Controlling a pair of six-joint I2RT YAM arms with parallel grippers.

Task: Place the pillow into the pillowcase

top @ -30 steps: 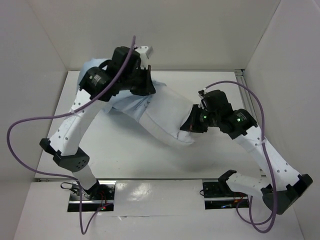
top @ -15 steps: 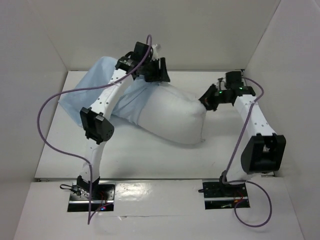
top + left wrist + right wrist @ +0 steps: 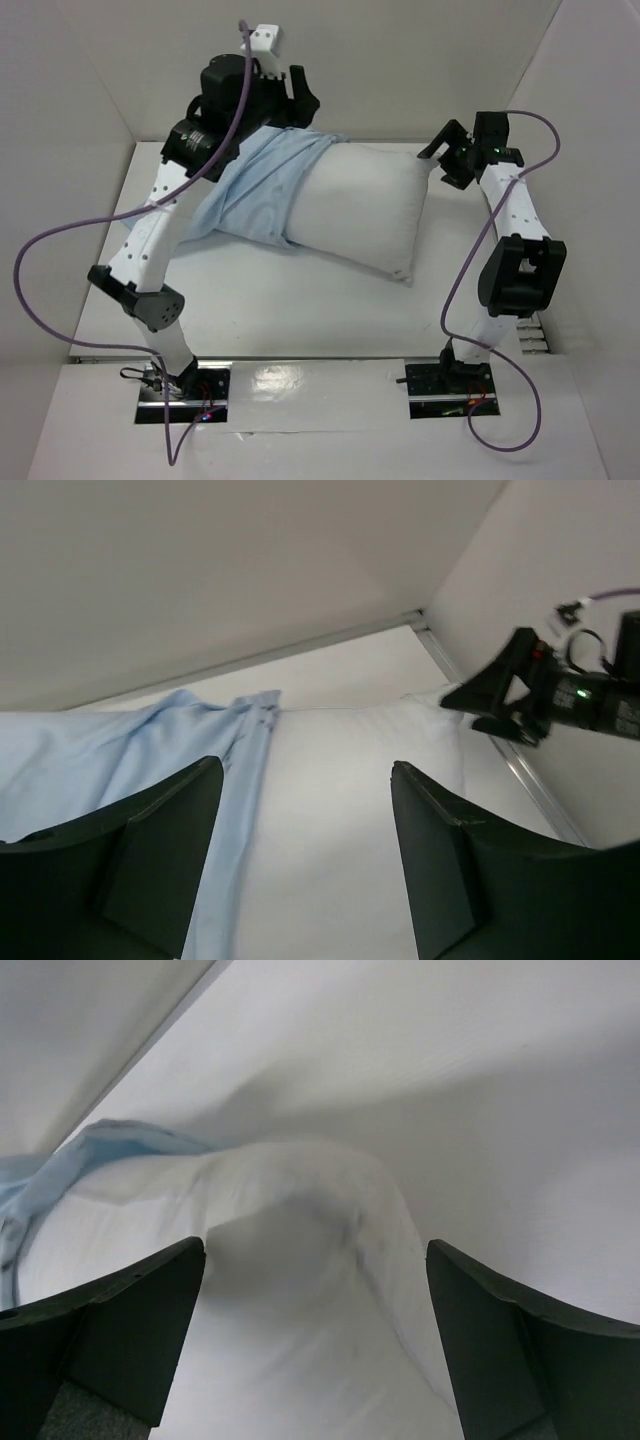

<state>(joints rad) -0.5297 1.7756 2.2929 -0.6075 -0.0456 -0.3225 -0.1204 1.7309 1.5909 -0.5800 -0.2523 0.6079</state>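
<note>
While I watch through the overhead camera, the pillow (image 3: 365, 215) lies slantwise on the counter (image 3: 260, 305), its left end tucked inside the pillowcase (image 3: 245, 190) and its larger right part bare and white. The open edge of the pillowcase crosses the pillow toward its left end, and the rest of the blue cloth trails off, wrinkled, toward the left arm's side of the counter. My left tool (image 3: 300, 98) hangs above the far edge of the pillowcase, close to the back wall (image 3: 400, 60). Through its wrist camera I see its fingers (image 3: 160, 850) spread wide with nothing between them, the blue hem and the white cushion lying below the gap, so it is released and grasps nothing. My right tool (image 3: 447, 160) sits just beside the far right corner of the pillow, and from above I cannot tell whether it touches the fabric. Its wrist camera shows its fingers (image 3: 110, 1340) likewise wide apart, a puffed corner of the pillow under the gap and a strip of blue at the far left. That tool is released too and holds nothing.
</note>
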